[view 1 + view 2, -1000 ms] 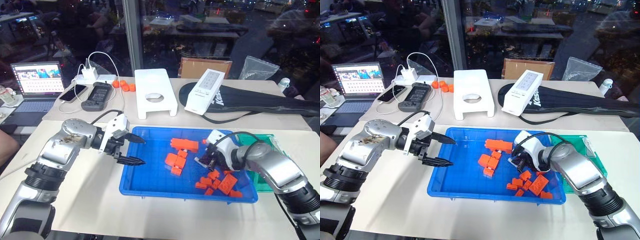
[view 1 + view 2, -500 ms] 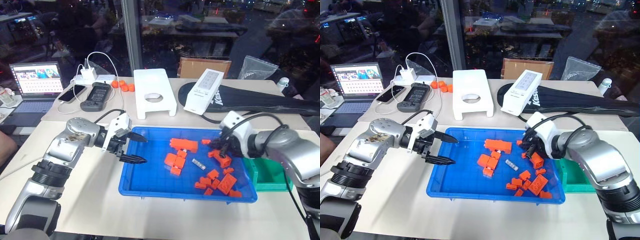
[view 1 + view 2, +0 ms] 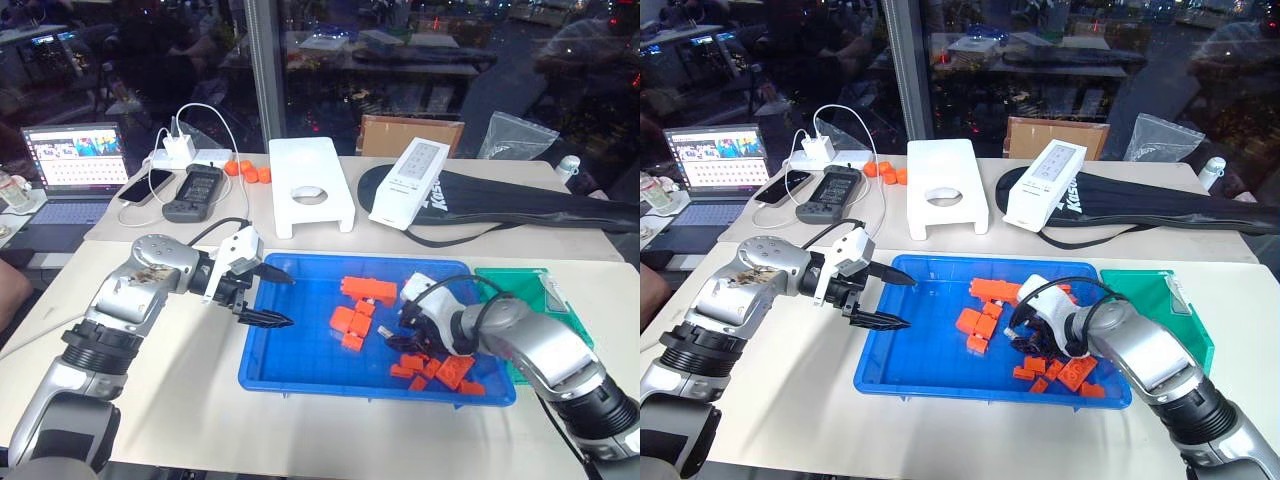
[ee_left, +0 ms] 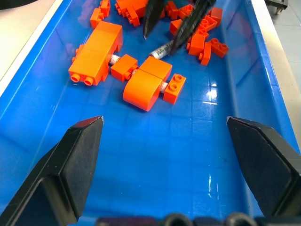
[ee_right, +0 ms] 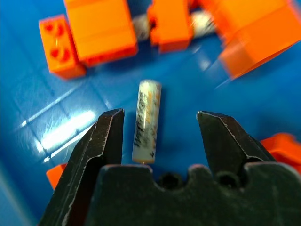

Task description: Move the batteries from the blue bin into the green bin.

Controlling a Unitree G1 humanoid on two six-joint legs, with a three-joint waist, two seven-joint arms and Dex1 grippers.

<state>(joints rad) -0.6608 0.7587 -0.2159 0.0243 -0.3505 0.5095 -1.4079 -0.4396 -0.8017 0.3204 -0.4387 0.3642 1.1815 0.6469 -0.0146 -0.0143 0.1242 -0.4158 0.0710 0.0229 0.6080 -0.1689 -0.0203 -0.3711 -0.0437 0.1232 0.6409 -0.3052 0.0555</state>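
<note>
The blue bin [image 3: 300,350] lies in the middle of the table, and the green bin [image 3: 540,290] stands against its right end. One of the batteries [image 5: 146,120] lies flat on the blue floor, also visible as a battery [image 4: 162,48] from the left wrist. My right gripper [image 5: 161,115] is lowered over it, open, with a finger on either side and not closed on it. Bits of other batteries [image 4: 114,59] peek out between the orange blocks. My left gripper [image 3: 275,300] hovers open and empty over the blue bin's left end.
Orange blocks [image 3: 350,325] are scattered over the blue bin's middle and right. Behind it stand a white tray [image 3: 310,185], a white box [image 3: 410,180] and a black bag [image 3: 520,205]. Orange caps [image 3: 248,170], phones and a laptop [image 3: 75,160] sit far left.
My right gripper, shut low in the bin a second ago, rose toward the green bin, then came back down left and opened around a battery. The left arm stayed put.
</note>
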